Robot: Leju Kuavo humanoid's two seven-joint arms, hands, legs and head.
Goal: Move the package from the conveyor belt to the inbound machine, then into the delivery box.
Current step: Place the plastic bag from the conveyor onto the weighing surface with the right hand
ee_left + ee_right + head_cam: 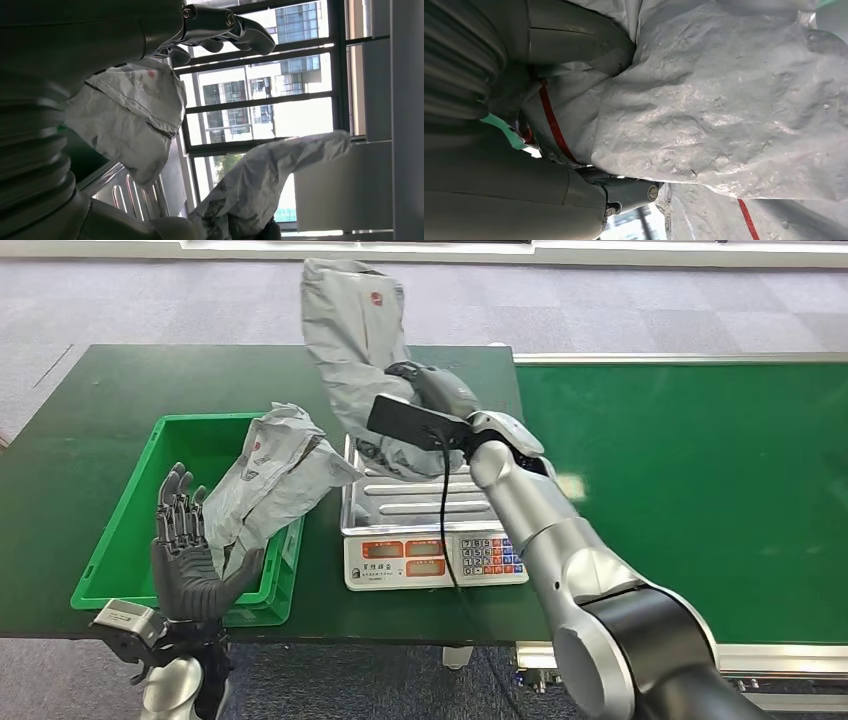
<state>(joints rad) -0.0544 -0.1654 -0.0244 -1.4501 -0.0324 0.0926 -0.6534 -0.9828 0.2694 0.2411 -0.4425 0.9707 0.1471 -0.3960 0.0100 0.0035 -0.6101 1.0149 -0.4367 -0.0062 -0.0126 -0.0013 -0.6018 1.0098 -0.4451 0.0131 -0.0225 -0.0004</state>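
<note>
Firstly, note your left hand [185,540]: it is raised palm-up at the near edge of the green bin [125,530], fingers spread and upright, grasping nothing. Just to its right a crumpled grey package [275,475] leans out of that bin, its lower end touching the thumb side of the hand, its upper end overhanging the bin's right wall. Seen from the left wrist, that package [130,115] lies close beside the hand without being gripped.

Further right, you will find the weighing scale [420,530], its ribbed steel tray bare at the front and its keypad facing you.

Above the scale's back edge, your right hand [430,390] grasps a second grey package [355,340], holding it upright; the bag's lower end rests on or just above the tray, which of the two cannot be told. From the right wrist, the thumb and fingers [624,192] clamp the wrinkled plastic [724,110].

Right of that arm runs the green conveyor belt [700,470].
</note>
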